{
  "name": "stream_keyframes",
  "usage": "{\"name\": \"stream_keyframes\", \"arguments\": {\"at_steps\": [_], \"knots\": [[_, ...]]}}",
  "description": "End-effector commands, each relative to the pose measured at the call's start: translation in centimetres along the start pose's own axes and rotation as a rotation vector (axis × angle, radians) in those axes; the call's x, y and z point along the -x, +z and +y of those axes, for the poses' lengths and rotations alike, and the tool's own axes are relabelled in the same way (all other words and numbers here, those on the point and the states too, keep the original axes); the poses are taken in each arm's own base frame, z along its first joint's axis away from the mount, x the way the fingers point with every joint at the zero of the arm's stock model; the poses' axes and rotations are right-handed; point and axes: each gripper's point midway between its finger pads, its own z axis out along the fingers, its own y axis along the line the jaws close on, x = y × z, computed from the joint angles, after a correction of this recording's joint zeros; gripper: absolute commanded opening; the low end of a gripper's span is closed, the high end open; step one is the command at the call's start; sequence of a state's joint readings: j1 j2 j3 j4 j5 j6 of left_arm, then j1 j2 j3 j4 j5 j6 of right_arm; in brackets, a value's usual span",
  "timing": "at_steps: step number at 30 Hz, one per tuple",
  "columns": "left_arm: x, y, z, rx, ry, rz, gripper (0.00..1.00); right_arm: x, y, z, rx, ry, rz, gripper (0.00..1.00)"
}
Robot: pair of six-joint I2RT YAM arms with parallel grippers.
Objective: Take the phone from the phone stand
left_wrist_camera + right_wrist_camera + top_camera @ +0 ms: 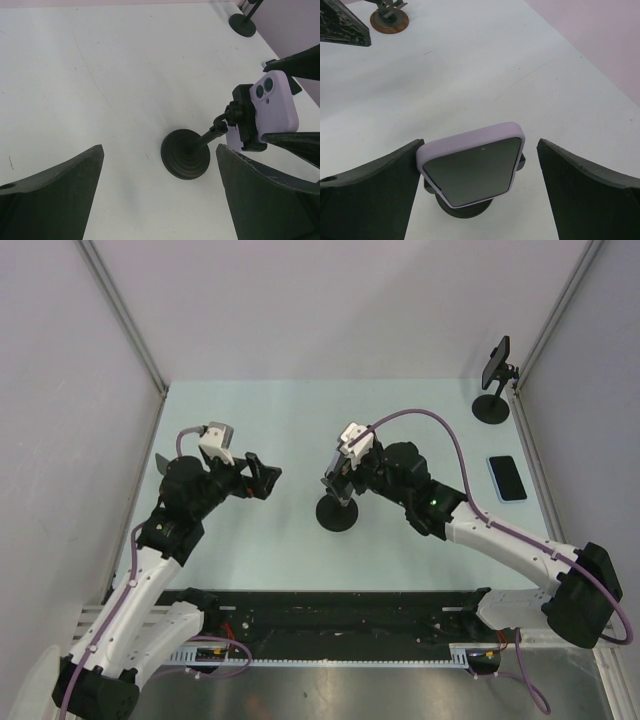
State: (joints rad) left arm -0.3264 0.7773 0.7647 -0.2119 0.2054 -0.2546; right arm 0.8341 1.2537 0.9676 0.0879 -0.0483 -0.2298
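Pale table; from right wrist, phone hides most of stand.

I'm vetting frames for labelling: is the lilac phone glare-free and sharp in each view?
Right wrist: phone sharp, screen shows only faint sheen. Left wrist: sharp, even light, soft shadow around the stand base. Top view: right gripper mostly hides it.

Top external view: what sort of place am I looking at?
Likely a robot test cell: a pale table enclosed by plain wall panels, left arm and right arm bolted at its near edge, and a phone on a stand.
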Motion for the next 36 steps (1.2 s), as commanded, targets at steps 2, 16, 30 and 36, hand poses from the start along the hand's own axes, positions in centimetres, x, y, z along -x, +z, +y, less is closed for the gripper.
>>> {"name": "stream_keyframes", "arguments": {"at_steps": [2,16,30,36], "knots": [[0.0,0.3,-0.6,-0.046,0.024,0.001,1.0,2.8,-0.6,-1.8,-0.059,-0.023,-0.062,1.0],[-0.7,0.7,-0.9,-0.076,0.027,0.034,1.0,2.1,0.0,-1.8,0.037,-0.049,-0.063,1.0],[-2.4,1.6,-2.5,-0.195,0.018,0.119,1.0,0.8,1.5,-1.4,0.123,-0.063,-0.062,0.98],[-3.3,2.0,-2.8,-0.217,-0.006,0.159,0.99,1.7,0.5,-1.1,0.134,-0.032,-0.077,0.72]]}}
